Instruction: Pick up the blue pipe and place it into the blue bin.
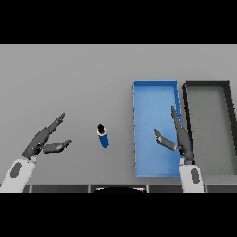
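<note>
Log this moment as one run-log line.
blue pipe: on table, left of blue bin, untouched | left hand: open, left of pipe | right hand: open, over bin's right side | black bin: beside blue bin

Pipe [103,136]: standing on tabletop [69,78], left of both bins, apart from them.
Near bin [155,90]: right of centre on tabletop.
Second bin [208,85]: just beside near bin, on its right.
Left robot hand [44,139]: left of pipe, apart.
Right robot hand [178,139]: over near bin's right side.
</note>
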